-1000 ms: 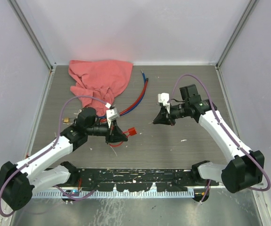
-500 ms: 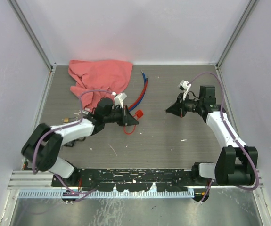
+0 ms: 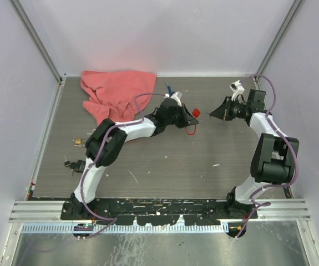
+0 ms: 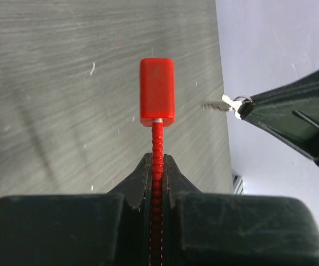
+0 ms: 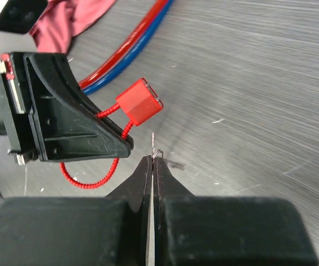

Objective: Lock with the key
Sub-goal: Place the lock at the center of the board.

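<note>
The red lock [image 4: 157, 91] is a small red block on a ribbed red cable [image 4: 157, 138]. My left gripper [image 4: 157, 158] is shut on that cable just behind the block and holds it above the table. In the top view the lock [image 3: 195, 113] hangs at the back centre, just ahead of the left gripper [image 3: 186, 114]. My right gripper [image 5: 152, 160] is shut on the small silver key [image 5: 153, 145], blade pointing at the lock [image 5: 140, 102]. A short gap separates key [image 4: 220, 105] and lock. The right gripper [image 3: 213, 114] faces the left one.
A pink cloth [image 3: 117, 91] lies at the back left. Red and blue cables [image 5: 131, 44] run on the table behind the left gripper. Small brass and black items [image 3: 79, 142] lie near the left edge. Walls enclose the table on three sides.
Both arms swung toward the back of the table. The left carried the red lock from the middle left to the back centre. The right moved back and right with the key.
</note>
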You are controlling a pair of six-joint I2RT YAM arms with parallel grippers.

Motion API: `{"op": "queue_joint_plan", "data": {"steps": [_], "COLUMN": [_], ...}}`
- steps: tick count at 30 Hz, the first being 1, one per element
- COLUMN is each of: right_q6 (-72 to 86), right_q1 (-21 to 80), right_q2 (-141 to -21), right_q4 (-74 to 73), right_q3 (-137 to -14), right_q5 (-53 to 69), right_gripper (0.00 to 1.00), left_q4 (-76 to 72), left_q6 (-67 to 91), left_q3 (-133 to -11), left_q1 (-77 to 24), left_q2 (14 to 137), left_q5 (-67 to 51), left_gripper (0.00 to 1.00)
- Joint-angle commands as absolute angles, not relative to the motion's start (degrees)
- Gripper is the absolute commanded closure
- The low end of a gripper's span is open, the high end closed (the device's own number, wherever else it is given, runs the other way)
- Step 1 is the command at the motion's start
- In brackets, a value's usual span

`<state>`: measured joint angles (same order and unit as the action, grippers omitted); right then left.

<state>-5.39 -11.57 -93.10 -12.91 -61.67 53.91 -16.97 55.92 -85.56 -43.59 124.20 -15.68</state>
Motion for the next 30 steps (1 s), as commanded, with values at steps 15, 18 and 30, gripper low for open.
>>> {"op": "queue_joint_plan", "data": {"steps": [15,18,30], "right_q6": [11.92,10.99,1.68], "right_q1": [-12.24,-11.51,-10.93], "right_q2": [-109.11,-110.68,-103.63], "right_q4": [-0.92,-1.4,-5.72], "right_q3": [-70.35,-70.77,-70.67], "right_q5": [39.19,39.2,38.21], "right_gripper": [0.92,0.89,0.65], "left_q4": [7.8,9.91,13.47], "left_q6": [61.53,58.99,36.57], "left_q3": [-131.51,-137.14,-130.58], "left_q1": [-45.39,-45.46,-47.41], "left_q2": [150.41,153.17,140.72], "left_q5": [0.52,2.07,14.79], "left_gripper": [0.96,0.82,0.44]}}
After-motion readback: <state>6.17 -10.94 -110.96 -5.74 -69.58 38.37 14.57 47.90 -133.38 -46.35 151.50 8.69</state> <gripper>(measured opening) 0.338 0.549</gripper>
